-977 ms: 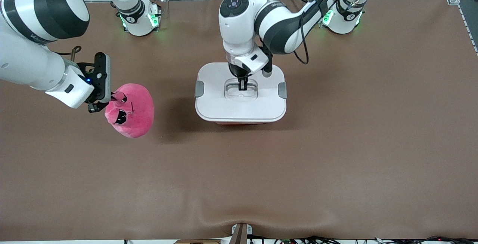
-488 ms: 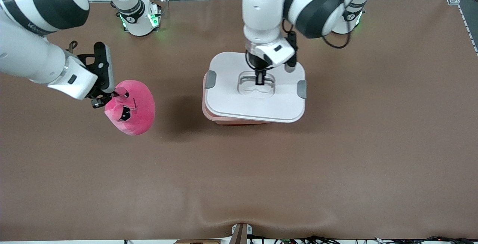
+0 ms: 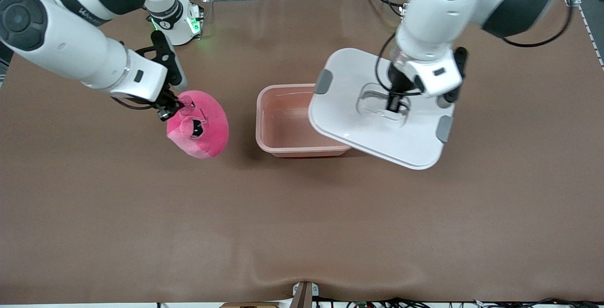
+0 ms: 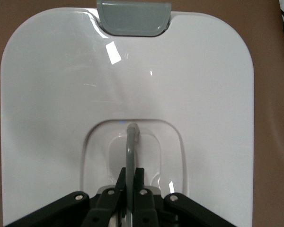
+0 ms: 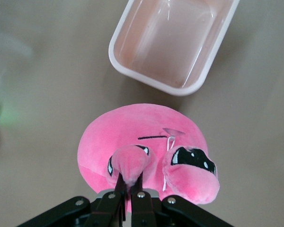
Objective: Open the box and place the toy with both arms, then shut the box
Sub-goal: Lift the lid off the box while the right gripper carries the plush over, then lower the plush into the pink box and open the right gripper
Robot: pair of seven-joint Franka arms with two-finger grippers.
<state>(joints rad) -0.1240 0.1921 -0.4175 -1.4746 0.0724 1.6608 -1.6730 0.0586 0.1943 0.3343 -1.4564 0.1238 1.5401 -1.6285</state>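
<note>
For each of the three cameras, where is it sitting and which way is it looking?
Front view: high across the table, facing both arms; left gripper holds the lid.
Left wrist view: looks down on lid, fingers clamping handle.
Right wrist view: right gripper pinching toy, open tub beyond.
Front and right wrist share toy and tub.

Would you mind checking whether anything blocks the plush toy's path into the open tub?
Nothing visible does. The right end effector holds the plush toy beside the pink tub, toward the right arm's end. The left end effector holds the lid, overlapping only the tub's edge toward the left arm's end.
</note>
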